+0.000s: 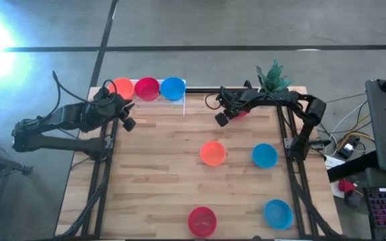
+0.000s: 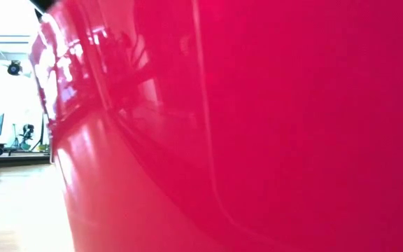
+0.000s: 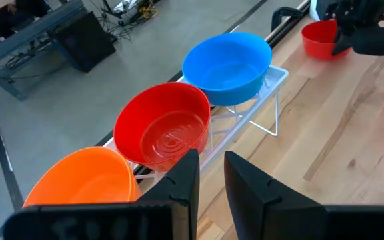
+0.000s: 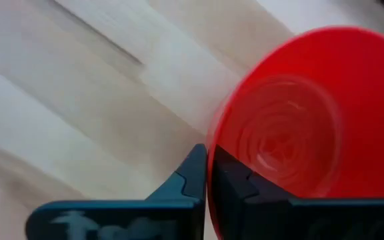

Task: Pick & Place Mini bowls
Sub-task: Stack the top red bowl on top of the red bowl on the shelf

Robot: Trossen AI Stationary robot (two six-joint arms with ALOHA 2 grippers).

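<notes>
Three mini bowls sit in the white wire rack [image 1: 183,100] at the table's far left: orange [image 3: 79,180], red [image 3: 162,130] and blue [image 3: 227,60]. My left gripper [image 3: 210,177] is open just on the near side of the rack, in front of its red bowl and touching nothing. My right gripper [image 4: 207,177] is near the far edge, right of centre, shut on another red bowl [image 4: 292,113], also seen in the left wrist view as the red bowl [image 3: 320,39]. Loose on the table lie an orange bowl [image 1: 212,153], a blue bowl [image 1: 265,155], a red bowl [image 1: 202,221] and a second blue bowl [image 1: 277,213]. My right gripper pinches the red bowl's rim [image 4: 211,157] with one finger inside the bowl and one outside. The fingers come slanting down from the table's right side. The bowl's mouth faces the wrist camera. Whether its base is on the table, I cannot tell.
A small potted green plant [image 1: 272,77] stands at the far right corner behind my right arm. The near red bowl [image 2: 257,126] fills the low view and blocks it. Bare wood lies between the rack and the loose bowls.
</notes>
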